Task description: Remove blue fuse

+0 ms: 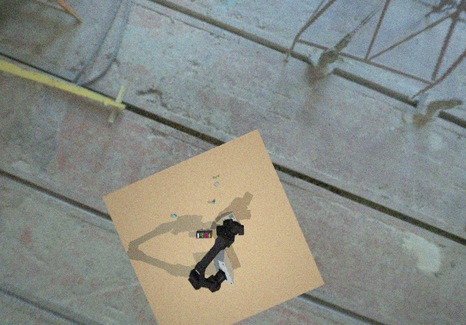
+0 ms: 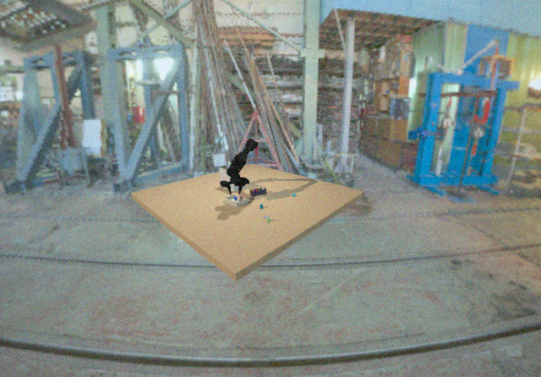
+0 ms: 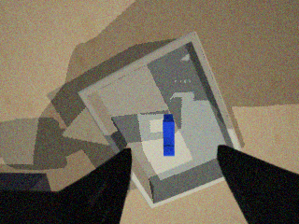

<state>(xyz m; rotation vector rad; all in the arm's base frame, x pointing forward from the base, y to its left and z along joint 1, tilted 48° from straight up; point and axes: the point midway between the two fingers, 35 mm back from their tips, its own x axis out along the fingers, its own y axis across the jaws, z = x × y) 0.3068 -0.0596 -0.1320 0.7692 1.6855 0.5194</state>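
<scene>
The blue fuse (image 2: 235, 198) (image 3: 168, 138) shows inside the outline of the grey tray (image 2: 237, 205) (image 3: 135, 63), between the fingers but with a wide gap on both sides. Whether it rests on the tray floor or stands upright is hard to tell. My gripper (image 2: 236, 196) (image 3: 174, 152) is open over the tray, pointing down, with nothing gripped. In the top view the arm hides the fingers and part of the tray. The dark fuse block (image 1: 204, 234) (image 2: 258, 192) stands beside the tray, apart from the gripper, with white, green, red, purple and yellow fuses in it.
A small teal piece (image 1: 173, 216) (image 2: 293, 195), a blue-teal piece (image 1: 213, 202) (image 2: 261, 206), a pale piece (image 1: 216, 183) and a green piece (image 1: 217, 176) (image 2: 268, 221) lie on the wooden table top (image 1: 271, 246) (image 2: 210, 237). A pale panel (image 1: 226, 270) stands near the arm's base.
</scene>
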